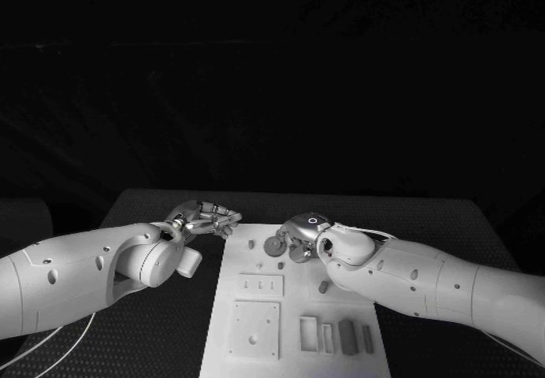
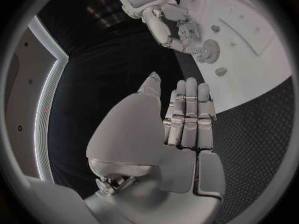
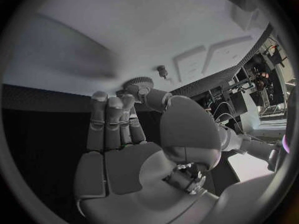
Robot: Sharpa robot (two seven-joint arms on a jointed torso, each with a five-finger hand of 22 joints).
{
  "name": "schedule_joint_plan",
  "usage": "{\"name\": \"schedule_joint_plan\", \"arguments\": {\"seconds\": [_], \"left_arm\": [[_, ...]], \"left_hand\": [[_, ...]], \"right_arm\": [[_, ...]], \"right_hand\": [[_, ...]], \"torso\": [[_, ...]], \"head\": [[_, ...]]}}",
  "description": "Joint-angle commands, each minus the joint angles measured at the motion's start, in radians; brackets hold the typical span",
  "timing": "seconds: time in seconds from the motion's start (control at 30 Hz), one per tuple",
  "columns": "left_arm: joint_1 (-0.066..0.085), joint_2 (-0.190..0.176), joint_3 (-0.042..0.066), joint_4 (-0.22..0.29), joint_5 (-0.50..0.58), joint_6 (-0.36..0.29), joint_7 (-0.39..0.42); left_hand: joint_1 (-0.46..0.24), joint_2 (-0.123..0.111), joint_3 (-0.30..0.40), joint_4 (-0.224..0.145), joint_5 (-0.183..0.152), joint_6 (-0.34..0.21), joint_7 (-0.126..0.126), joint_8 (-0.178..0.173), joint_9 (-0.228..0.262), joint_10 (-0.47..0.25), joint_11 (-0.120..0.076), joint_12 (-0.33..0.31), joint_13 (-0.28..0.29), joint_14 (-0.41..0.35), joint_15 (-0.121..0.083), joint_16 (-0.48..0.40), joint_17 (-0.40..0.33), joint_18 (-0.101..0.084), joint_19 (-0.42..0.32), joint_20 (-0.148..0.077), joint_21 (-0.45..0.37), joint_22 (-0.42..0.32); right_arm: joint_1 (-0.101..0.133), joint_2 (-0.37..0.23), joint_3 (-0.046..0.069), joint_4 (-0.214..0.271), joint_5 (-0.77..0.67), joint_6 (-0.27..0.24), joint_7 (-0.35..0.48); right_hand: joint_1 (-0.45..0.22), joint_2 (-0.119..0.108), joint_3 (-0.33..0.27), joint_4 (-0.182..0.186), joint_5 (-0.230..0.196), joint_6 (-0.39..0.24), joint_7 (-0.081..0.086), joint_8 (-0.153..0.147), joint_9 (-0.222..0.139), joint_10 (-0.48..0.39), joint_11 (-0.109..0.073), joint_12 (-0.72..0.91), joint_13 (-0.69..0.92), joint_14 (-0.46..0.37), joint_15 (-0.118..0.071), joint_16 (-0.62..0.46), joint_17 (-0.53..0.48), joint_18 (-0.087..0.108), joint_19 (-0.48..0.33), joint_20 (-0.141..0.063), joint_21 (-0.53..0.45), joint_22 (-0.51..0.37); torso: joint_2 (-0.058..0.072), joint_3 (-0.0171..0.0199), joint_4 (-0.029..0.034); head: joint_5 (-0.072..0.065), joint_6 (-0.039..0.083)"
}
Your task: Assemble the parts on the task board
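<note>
Right hand [image 1: 305, 236] pinches a gear [image 2: 207, 51] at the task board [image 1: 341, 358]'s far end; left hand [image 1: 205, 220], fingers pressed together, holds nothing beside that board.

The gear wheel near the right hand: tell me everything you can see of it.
The gear wheel is a small round grey part with fine teeth around its rim. It is near the far end of the white task board. The right hand reaches it: its fingers touch the toothed rim. Whether the gear is lifted or seated on the board cannot be told. A small round peg stands close beside it.
</note>
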Motion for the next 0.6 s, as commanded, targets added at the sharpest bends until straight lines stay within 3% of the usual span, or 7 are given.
{"name": "schedule_joint_plan", "arguments": {"seconds": [0.03, 0.23, 0.43, 0.6], "left_arm": [[0.001, 0.0, 0.001, 0.003, -0.002, 0.007, 0.008], [0.001, -0.001, 0.001, 0.002, -0.002, 0.007, 0.008], [0.001, -0.003, 0.001, 0.001, -0.002, 0.008, 0.011], [0.001, -0.006, 0.002, -0.001, -0.003, 0.009, 0.018]], "left_hand": [[-0.004, 0.007, -0.003, 0.0, -0.004, 0.002, 0.004, -0.006, 0.001, -0.004, 0.005, -0.007, 0.002, 0.008, 0.002, -0.005, 0.002, 0.011, -0.006, -0.002, 0.006, 0.011], [-0.004, 0.007, -0.003, 0.0, -0.004, 0.002, 0.004, -0.007, 0.001, -0.004, 0.005, -0.007, 0.002, 0.008, 0.001, -0.006, 0.002, 0.011, -0.006, -0.002, 0.006, 0.011], [-0.004, 0.006, -0.003, 0.0, -0.004, 0.002, 0.004, -0.007, 0.001, -0.004, 0.005, -0.007, 0.002, 0.008, 0.001, -0.006, 0.002, 0.011, -0.006, -0.002, 0.006, 0.01], [-0.003, 0.004, -0.004, 0.0, -0.005, 0.002, 0.003, -0.007, 0.001, -0.005, 0.006, -0.008, 0.002, 0.008, 0.002, -0.007, 0.003, 0.011, -0.007, -0.002, 0.006, 0.01]], "right_arm": [[-0.004, -0.007, -0.003, 0.003, -0.012, 0.015, -0.005], [-0.004, -0.018, -0.003, 0.012, -0.013, -0.011, -0.01], [-0.003, -0.057, 0.0, 0.024, 0.04, -0.106, 0.007], [0.022, -0.112, 0.018, 0.064, 0.187, -0.163, 0.106]], "right_hand": [[-0.013, -0.001, 0.006, -0.003, 0.005, 0.009, 0.001, 0.004, -0.001, -0.005, 0.004, 0.005, 0.001, 0.0, 0.0, 0.007, 0.002, 0.008, -0.003, -0.005, 0.005, 0.001], [-0.015, -0.004, 0.01, -0.004, 0.003, 0.012, 0.005, 0.006, -0.002, -0.003, 0.008, 0.006, 0.001, 0.001, 0.003, 0.008, 0.001, 0.008, -0.001, -0.005, 0.006, 0.001], [-0.013, -0.023, 0.018, 0.0, 0.0, 0.009, 0.011, 0.004, -0.006, 0.003, 0.013, 0.007, -0.002, 0.007, 0.008, 0.009, -0.002, 0.008, 0.006, -0.008, 0.007, -0.001], [0.006, -0.076, -0.013, 0.017, -0.035, 0.009, 0.028, 0.006, -0.009, 0.023, 0.029, 0.009, -0.009, 0.022, 0.021, 0.013, -0.005, 0.008, 0.029, -0.017, 0.01, -0.007]], "torso": [[0.0, 0.0004, 0.0001], [0.0, 0.001, 0.0003], [-0.001, 0.0015, -0.001], [-0.003, 0.0022, -0.0047]], "head": [[-0.001, 0.001], [-0.001, 0.001], [-0.002, 0.009], [-0.002, 0.022]]}}
